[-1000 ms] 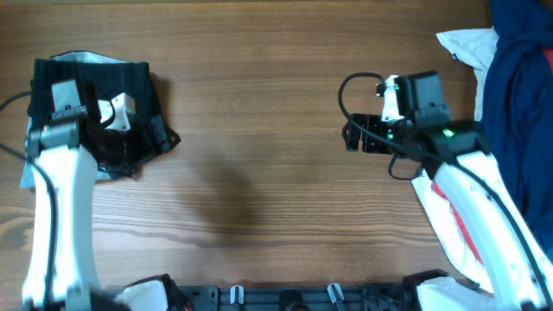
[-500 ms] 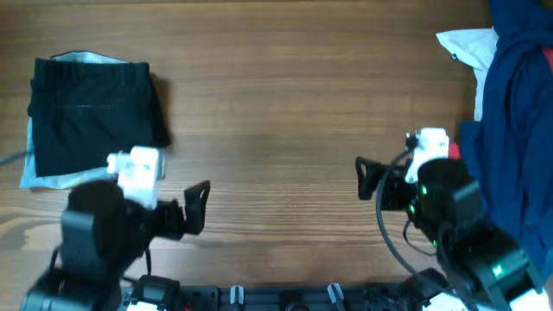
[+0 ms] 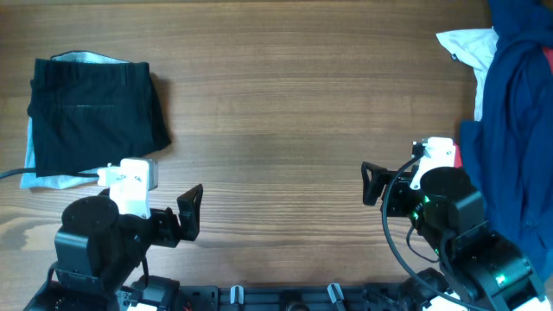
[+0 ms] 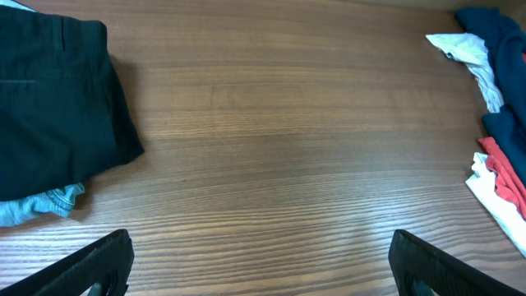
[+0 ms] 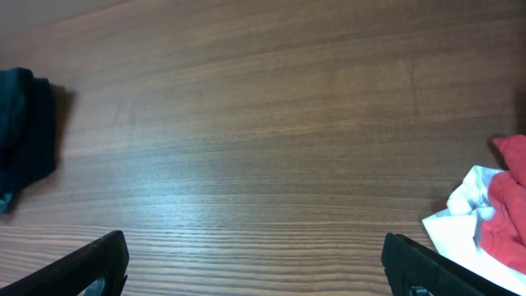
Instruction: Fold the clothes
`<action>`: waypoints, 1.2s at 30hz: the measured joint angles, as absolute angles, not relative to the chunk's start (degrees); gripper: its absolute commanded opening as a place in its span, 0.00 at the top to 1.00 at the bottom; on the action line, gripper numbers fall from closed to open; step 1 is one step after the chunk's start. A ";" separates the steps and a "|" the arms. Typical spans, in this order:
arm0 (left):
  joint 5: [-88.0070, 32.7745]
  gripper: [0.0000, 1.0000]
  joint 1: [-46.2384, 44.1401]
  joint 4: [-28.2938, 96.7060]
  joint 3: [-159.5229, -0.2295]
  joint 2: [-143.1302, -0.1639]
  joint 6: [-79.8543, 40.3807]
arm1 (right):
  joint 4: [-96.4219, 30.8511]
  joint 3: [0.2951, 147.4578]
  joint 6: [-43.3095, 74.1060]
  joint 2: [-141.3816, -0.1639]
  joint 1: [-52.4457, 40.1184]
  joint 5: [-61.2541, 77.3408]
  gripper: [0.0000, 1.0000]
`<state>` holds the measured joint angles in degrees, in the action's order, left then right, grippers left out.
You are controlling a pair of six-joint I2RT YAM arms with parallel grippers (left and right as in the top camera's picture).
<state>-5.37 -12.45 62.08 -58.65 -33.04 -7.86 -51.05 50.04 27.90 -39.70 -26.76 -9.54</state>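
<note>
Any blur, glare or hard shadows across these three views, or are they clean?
Overhead: even light, crisp wood grain on the table, no glare; the black garment reads nearly flat black. Left wrist: sharp, soft shadow beside the garment. Right wrist: sharp, far top-left corner slightly washed out.

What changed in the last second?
The left gripper came off the black garment; it and the right gripper pulled back to the near edge, jaws open and empty. The garment, the denim piece under it and the clothes heap stayed put.
</note>
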 measured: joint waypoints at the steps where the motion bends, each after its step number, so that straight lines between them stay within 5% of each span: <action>1: -5.37 0.00 -12.45 62.08 -58.65 -33.04 -7.86 | -51.05 50.04 27.90 -40.10 -26.76 -9.54 0.00; 16: -5.37 0.00 -12.45 62.08 -58.65 -33.04 -7.86 | -50.87 49.78 24.05 -38.96 -21.19 -9.02 0.00; 25: -5.34 0.00 -12.45 62.02 -58.52 -33.04 -7.86 | -27.44 33.12 9.47 -21.82 -7.88 -0.14 0.00; 36: -5.17 0.00 -12.45 61.98 -58.43 -33.04 -7.86 | -4.10 13.34 4.21 -5.04 -6.63 1.96 0.00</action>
